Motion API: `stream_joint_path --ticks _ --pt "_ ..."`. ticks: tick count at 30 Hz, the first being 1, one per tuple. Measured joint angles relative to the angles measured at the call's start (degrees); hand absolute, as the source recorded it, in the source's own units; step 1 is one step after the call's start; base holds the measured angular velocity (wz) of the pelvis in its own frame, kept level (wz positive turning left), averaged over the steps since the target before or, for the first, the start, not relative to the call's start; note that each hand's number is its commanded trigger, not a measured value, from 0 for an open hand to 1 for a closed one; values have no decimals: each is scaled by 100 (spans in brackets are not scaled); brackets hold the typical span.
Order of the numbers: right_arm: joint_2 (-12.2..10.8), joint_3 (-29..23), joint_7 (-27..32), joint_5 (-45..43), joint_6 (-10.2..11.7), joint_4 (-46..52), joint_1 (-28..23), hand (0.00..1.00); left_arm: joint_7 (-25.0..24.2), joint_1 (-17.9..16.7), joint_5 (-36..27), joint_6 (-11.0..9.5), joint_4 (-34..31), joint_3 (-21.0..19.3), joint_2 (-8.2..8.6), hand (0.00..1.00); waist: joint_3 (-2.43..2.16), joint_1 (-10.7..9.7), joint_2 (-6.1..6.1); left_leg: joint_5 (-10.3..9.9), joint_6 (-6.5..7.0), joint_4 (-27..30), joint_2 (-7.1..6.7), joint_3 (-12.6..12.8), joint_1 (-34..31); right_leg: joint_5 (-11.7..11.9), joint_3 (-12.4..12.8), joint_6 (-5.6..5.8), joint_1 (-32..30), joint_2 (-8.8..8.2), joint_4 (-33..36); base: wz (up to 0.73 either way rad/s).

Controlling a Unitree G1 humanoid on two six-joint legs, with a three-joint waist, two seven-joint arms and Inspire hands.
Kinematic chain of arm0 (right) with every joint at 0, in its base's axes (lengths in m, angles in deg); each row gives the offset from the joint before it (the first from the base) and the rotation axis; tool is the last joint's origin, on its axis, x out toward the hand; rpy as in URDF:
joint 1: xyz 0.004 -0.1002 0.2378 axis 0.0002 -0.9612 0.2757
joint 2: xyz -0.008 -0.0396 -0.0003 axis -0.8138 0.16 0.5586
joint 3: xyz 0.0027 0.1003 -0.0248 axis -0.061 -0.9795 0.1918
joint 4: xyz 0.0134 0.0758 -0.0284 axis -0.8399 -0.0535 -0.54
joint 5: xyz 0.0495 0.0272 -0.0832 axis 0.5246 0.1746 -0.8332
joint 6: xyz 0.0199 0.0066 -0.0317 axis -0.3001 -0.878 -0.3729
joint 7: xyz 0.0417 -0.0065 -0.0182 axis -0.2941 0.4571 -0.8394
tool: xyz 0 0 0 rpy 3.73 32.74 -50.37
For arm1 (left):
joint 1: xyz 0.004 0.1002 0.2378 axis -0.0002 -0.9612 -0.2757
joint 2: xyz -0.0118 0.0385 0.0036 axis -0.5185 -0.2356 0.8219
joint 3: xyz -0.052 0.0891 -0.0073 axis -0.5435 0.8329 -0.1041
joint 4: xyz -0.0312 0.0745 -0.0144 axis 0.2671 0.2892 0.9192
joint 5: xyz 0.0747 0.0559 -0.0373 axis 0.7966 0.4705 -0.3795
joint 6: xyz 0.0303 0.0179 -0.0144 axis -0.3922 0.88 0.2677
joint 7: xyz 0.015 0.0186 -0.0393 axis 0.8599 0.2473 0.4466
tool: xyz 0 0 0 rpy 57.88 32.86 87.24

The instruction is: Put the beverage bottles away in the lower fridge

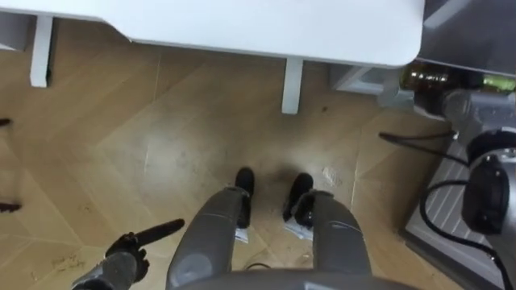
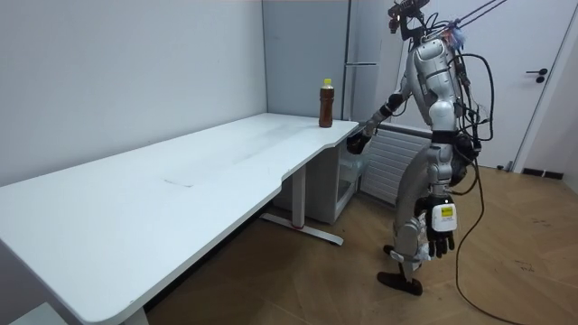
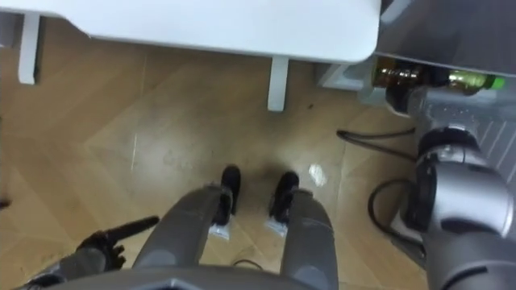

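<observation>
Two bottles to count here, one table, one fridge, two hands. The first bottle (image 2: 325, 102) stands upright at the far corner of the white table (image 2: 181, 199), brown drink with a yellow cap, nobody touching it. The second bottle (image 1: 423, 77) is off the table, held on its side just past the table's corner, low beside the grey fridge (image 2: 307, 54). In the eye views amber shows at one end, yellow-green at the other, and a dark band crosses its middle.

That dark band sits at the end of the right forearm; the right hand (image 2: 358, 142) is stretched forward below the table edge, clenched round the second bottle as far as the views let me read it, and the single fingers are too blurred to pick out. So the drink is in that hand, held out ahead of the robot on its right, close to the fridge front; the first bottle is above it and slightly further along the tabletop, apart from the hand.

The left hand (image 1: 125, 256) hangs low by the thigh, loose and holding nothing; one finger juts out straight in the eye view.

The robot stands upright on the wooden floor (image 1: 161, 145), feet a little apart, facing the end of the table with the fridge ahead on its right.
</observation>
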Motion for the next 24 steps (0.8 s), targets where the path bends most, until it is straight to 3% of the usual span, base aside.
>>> stream_joint_path --ticks 7,12,17,21,22,23,24 --pt "53 -221 319 -2 95 75 75 100 28 146 0 -66 -2 74 19 0 4 -47 -5 0 9 122 -13 59 -217 -50 6 28 -182 -42 112 4" --pt "239 -260 670 19 349 102 388 100 71 378 -3 -140 -1 130 20 0 5 -12 8 -14 42 415 2 150 -654 -85 32 -16 -625 -88 419 1" --pt "319 -259 919 184 581 184 450 100 71 379 -446 -233 2 303 9 0 3 17 44 -31 41 522 -12 160 -797 -180 40 -32 -779 -93 598 7" --pt "361 -260 1054 193 715 316 450 100 113 377 -452 -280 -1 311 9 0 5 43 83 -73 15 725 4 166 -909 -239 45 -77 -902 -102 774 3" --pt "381 -260 1085 190 722 344 450 79 151 376 -452 -330 -1 310 7 0 3 41 92 -106 4 811 14 167 -976 -268 45 -94 -959 -104 848 0" --pt "393 -260 1110 190 728 352 450 34 170 373 -452 -350 -1 309 3 0 2 39 93 -130 -3 863 18 168 -1012 -285 49 -101 -996 -106 899 0" --pt "411 -262 1151 190 765 355 448 0 204 372 -453 -384 -1 310 -1 0 1 35 95 -176 -9 953 25 167 -1075 -322 48 -122 -1053 -115 999 0"
